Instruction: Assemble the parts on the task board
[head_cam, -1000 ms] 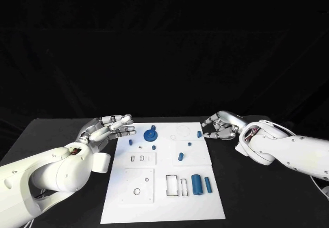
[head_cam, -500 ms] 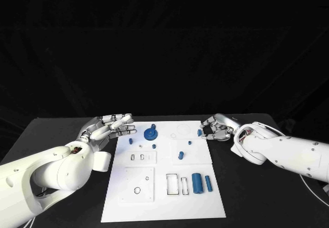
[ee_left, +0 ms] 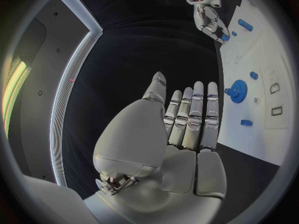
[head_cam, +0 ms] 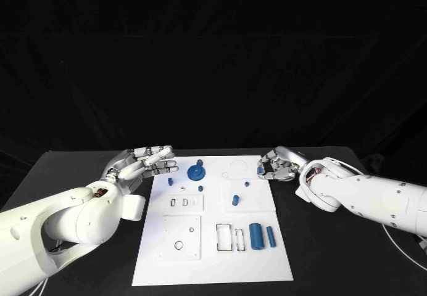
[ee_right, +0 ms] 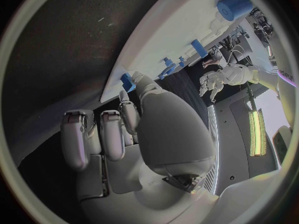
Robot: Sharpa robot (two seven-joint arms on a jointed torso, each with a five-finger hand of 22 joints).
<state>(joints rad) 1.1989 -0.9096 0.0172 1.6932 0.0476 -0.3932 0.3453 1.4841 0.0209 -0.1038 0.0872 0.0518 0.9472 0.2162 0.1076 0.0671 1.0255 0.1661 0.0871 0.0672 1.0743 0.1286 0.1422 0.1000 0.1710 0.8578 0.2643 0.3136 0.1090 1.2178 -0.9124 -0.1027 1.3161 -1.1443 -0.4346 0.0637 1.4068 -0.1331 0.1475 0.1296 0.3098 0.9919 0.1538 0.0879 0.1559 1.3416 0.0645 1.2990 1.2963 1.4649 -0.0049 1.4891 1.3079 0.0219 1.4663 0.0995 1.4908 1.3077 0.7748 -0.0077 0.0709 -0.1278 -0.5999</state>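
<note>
The white task board [head_cam: 213, 262] lies in the middle of the black table. On it are a blue gear [head_cam: 195, 172], a blue peg [head_cam: 235, 200], a thick blue cylinder [head_cam: 255, 236] and a thin blue bar [head_cam: 270, 237]. My right hand [head_cam: 279, 166] is at the board's far right edge, with thumb and a fingertip closed on a small blue part [head_cam: 261, 172] [ee_right: 127, 80] that still touches the board. My left hand [head_cam: 142, 161] hovers off the board's far left corner, fingers straight and apart, holding nothing [ee_left: 187, 119].
Two more small blue pieces [head_cam: 170, 182] [head_cam: 201, 188] lie near the gear. Rectangular slots [head_cam: 231, 238] are beside the cylinder, and a square plate with round holes [head_cam: 179, 237] sits on the board's near left. Black table surrounds the board.
My right hand has come down a little at the board's far right edge, bringing its fingertips to the small blue part. My left hand has stayed about where it was.
</note>
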